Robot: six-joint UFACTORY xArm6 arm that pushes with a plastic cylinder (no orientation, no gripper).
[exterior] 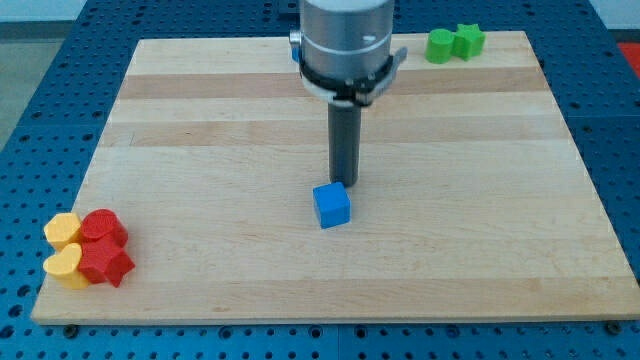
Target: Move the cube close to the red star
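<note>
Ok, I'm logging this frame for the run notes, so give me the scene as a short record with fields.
tip: my tip is just above the blue cube in the view, at its upper right edge, touching or nearly so
target: red star, bottom left
beside target: red block, two yellow blocks, clustered
top right: green blocks, paired
surface: wooden board
cube to star: far apart
</note>
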